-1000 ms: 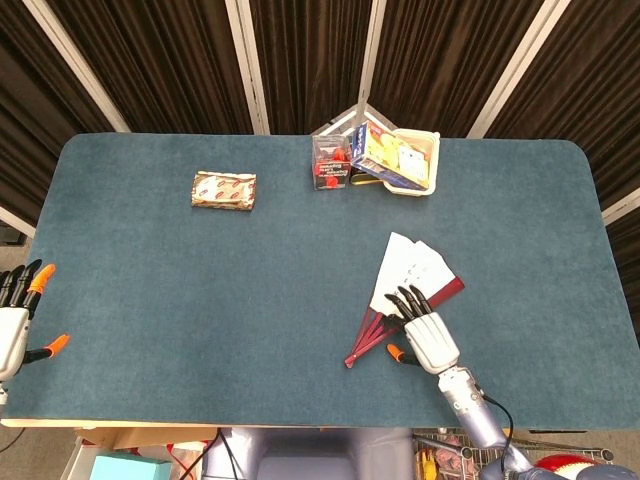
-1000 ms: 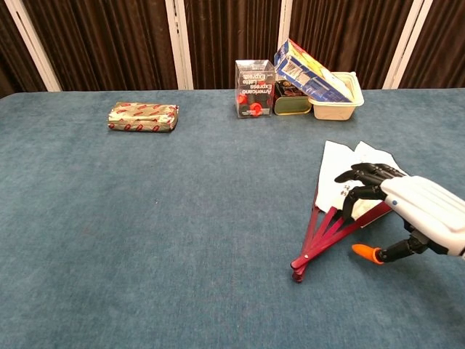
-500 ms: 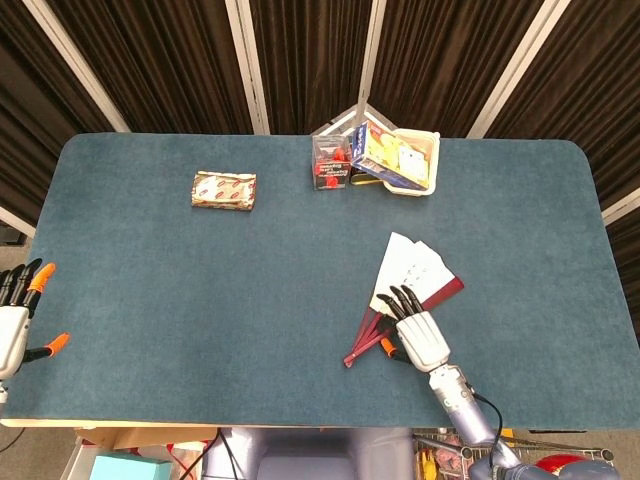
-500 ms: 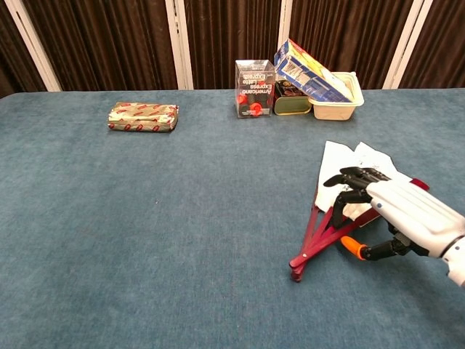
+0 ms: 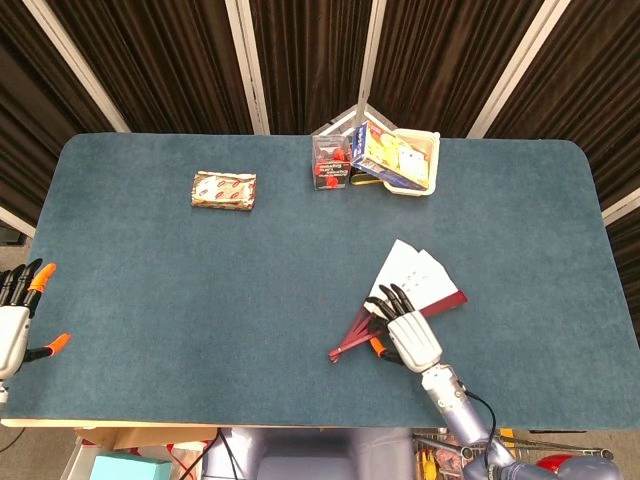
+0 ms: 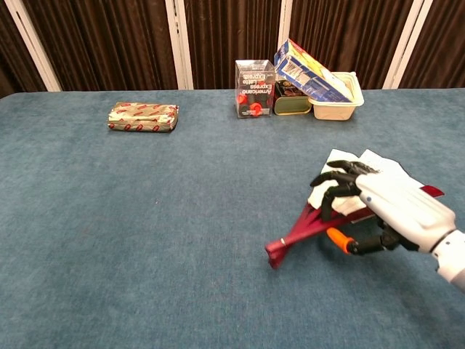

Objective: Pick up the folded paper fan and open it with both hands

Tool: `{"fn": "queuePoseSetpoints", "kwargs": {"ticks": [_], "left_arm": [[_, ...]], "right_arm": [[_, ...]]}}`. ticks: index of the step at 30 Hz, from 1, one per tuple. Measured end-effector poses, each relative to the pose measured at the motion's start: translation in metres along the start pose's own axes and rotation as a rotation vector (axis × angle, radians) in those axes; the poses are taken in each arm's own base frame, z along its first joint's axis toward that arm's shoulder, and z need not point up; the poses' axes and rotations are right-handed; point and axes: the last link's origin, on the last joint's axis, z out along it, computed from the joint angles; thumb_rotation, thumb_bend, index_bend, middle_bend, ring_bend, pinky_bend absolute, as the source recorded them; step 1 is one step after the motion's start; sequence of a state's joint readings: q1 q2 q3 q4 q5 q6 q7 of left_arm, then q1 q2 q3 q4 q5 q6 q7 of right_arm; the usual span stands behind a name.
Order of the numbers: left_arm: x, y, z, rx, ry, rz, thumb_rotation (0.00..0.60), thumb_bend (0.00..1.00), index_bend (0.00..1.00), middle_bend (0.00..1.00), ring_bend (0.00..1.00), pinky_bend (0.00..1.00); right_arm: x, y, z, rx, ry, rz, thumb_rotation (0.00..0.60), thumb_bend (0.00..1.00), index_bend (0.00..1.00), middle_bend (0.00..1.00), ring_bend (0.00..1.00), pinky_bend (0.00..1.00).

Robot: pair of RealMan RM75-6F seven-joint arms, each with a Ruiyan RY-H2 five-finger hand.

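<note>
The paper fan (image 5: 417,272), partly spread, has white leaves and dark red ribs (image 5: 350,343) and lies right of the table's middle. My right hand (image 5: 408,337) is over the ribs, fingers curled on top and the orange-tipped thumb closing in from the near side, so it grips them. In the chest view the right hand (image 6: 392,207) covers the fan's (image 6: 336,158) middle, and the ribs' pivot end (image 6: 278,251) points left. My left hand (image 5: 14,322) hovers off the table's left edge with fingers spread, holding nothing; only the head view shows it.
A red-and-silver snack packet (image 5: 223,190) lies at the back left. A clear box with red contents (image 5: 330,160) and a white tray (image 5: 428,150) holding a tilted blue-and-yellow carton (image 6: 309,69) stand at the back edge.
My right hand moved left and closed on the ribs. The fan shifted and turned left with it, its pivot end now nearer the table's middle. The left hand stayed put.
</note>
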State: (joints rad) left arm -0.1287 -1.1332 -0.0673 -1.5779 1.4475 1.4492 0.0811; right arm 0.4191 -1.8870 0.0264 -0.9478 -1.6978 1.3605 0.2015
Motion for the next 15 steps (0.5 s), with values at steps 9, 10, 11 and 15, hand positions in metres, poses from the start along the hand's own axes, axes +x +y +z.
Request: {"fn": "queuePoseSetpoints", "kwargs": {"ticks": [9,10,11,15], "left_arm": [[0.001,0.001,0.002,0.003,-0.001,-0.009,0.6,0.0,0.0,0.0,0.0,0.0],[0.001,0.001,0.002,0.003,-0.001,-0.011,0.6,0.0,0.0,0.0,0.0,0.0],[0.001,0.002,0.003,0.002,-0.002,-0.013,0.6,0.0,0.0,0.0,0.0,0.0],[0.003,0.006,0.006,-0.005,-0.001,-0.023,0.6,0.0,0.0,0.0,0.0,0.0]], "right_arm": [[0.042,-0.021,0.033,0.013,0.097,0.065,0.6,0.57,0.67,0.24,0.04,0.0],[0.049,-0.024,0.038,0.006,0.109,0.078,0.6,0.57,0.67,0.24,0.04,0.0],[0.055,-0.027,0.042,0.001,0.118,0.088,0.6,0.57,0.67,0.24,0.04,0.0],[0.083,-0.038,0.061,-0.023,0.159,0.126,0.6,0.57,0.68,0.25,0.04,0.0]]}}
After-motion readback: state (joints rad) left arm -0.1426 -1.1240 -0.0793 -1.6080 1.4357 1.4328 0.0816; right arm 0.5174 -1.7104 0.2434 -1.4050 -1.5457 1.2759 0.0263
